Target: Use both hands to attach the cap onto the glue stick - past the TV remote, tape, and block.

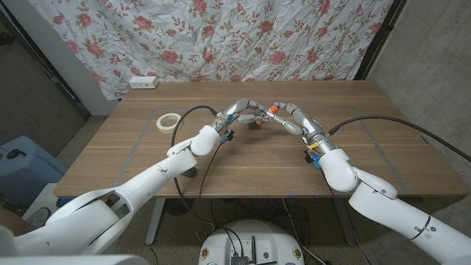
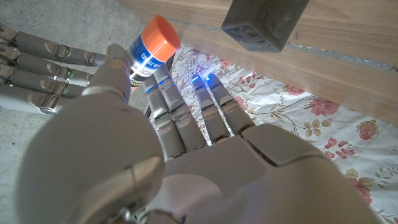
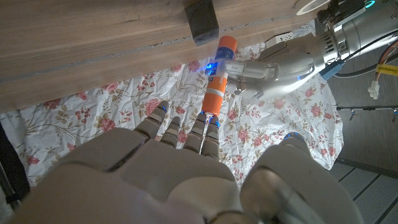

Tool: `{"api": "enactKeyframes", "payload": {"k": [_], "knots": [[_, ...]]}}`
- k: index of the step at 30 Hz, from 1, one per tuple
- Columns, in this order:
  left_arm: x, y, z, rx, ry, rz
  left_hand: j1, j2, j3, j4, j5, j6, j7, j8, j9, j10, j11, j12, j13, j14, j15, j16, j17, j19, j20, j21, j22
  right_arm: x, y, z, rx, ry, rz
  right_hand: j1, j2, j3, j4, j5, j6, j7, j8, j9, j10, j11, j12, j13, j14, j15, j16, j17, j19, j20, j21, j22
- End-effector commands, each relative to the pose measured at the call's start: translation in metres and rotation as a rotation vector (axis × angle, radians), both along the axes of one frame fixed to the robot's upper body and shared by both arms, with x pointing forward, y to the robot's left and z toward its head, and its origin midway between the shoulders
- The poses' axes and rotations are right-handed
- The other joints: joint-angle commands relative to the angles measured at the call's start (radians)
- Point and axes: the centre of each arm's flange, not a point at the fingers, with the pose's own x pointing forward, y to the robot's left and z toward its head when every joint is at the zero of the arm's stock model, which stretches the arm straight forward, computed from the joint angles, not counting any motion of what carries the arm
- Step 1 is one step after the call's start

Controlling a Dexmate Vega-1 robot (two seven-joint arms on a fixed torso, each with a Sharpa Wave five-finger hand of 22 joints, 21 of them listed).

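A glue stick (image 3: 222,67) with a blue and white label and orange at both ends hangs in the air above the middle of the table (image 1: 243,165). My left hand (image 1: 246,112) grips its labelled body between thumb and fingers (image 2: 118,68). The long orange cap (image 3: 214,99) sits on the end nearest my right hand (image 1: 293,118). That hand's fingertips (image 3: 205,121) touch the cap while its thumb (image 3: 291,146) stands well apart. In the left wrist view the stick's other orange end (image 2: 158,38) shows, with my right hand's straight fingers (image 2: 43,68) beside it.
A dark block (image 3: 200,22) stands on the wood beneath the left hand. A roll of white tape (image 1: 169,121) lies to the left. A white power strip (image 1: 143,82) sits at the far left edge, before a flowered curtain (image 1: 243,37).
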Motion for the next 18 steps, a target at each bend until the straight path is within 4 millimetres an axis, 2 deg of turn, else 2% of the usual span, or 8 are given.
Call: {"api": "enactKeyframes", "payload": {"k": [1,5,12,18], "knots": [[0.0004,0.0010,0.0005,-0.001,0.000,0.008,0.009,0.030,0.033,0.024,0.004,0.065,0.041,0.008,0.017,0.032,-0.024,0.004,0.006,0.010,-0.133,-0.002,0.001,-0.001,-0.004,0.001,0.004,0.0021,0.0012,-0.0002,-0.013,0.005,0.000,-0.004,0.004,0.000,0.001,-0.002,0.010,-0.003,0.004,0.001,0.011,0.000,0.005,0.002,0.004,-0.002,0.006,-0.001,0.007,0.002,0.007,0.005],[0.0000,0.0016,0.0005,-0.002,0.000,0.011,0.010,0.031,0.034,0.023,0.004,0.065,0.041,0.008,0.017,0.032,-0.025,0.004,0.006,0.010,-0.135,-0.003,0.001,-0.001,-0.004,0.001,0.004,0.0026,0.0016,-0.0009,-0.022,0.008,0.001,-0.004,0.005,0.000,0.000,-0.003,0.016,-0.003,0.005,0.001,0.016,-0.002,0.006,0.002,0.006,-0.002,0.006,-0.001,0.008,0.002,0.007,0.005],[-0.0001,0.0010,0.0004,-0.004,-0.002,0.014,0.014,0.032,0.035,0.021,0.004,0.073,0.040,0.011,0.017,0.038,-0.024,0.006,0.006,0.012,-0.138,-0.001,0.002,0.000,-0.004,0.002,0.004,0.0022,0.0014,-0.0022,-0.029,0.020,-0.003,-0.006,0.006,-0.001,-0.003,-0.006,0.032,-0.005,0.007,0.001,0.029,-0.005,0.007,0.001,0.010,-0.027,0.008,-0.004,0.012,0.005,0.007,0.005],[0.0003,0.0005,0.0020,-0.005,-0.004,0.014,0.020,0.034,0.036,0.019,0.004,0.071,0.039,0.010,0.017,0.046,-0.024,0.009,0.006,0.015,-0.142,0.002,0.004,0.000,-0.006,0.002,0.004,0.0026,0.0023,-0.0023,-0.044,0.020,-0.008,-0.005,0.007,0.000,-0.005,-0.006,0.034,-0.005,0.007,0.001,0.030,-0.006,0.007,0.001,0.012,-0.027,0.008,-0.005,0.013,0.007,0.007,0.005]]}}
